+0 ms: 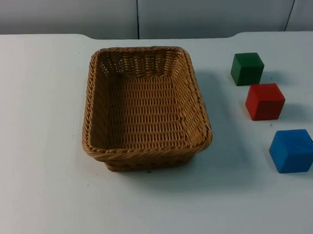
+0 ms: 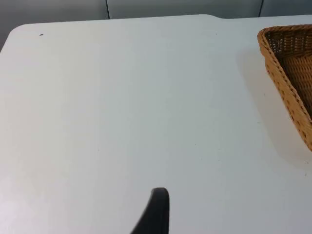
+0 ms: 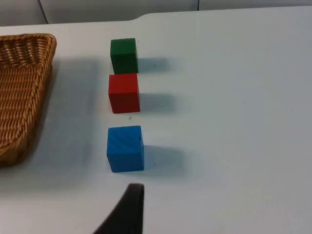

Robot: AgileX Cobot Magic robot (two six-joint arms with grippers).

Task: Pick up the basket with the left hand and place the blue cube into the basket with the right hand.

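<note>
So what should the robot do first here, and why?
Probably bring the left claw sideways toward the basket. The basket sits empty on the table, untouched, and the left wrist view shows its rim well off to one side. The blue cube waits beside it near the right claw.

No text, label or number can be read anywhere. The basket (image 1: 146, 109) and cubes bear none.
</note>
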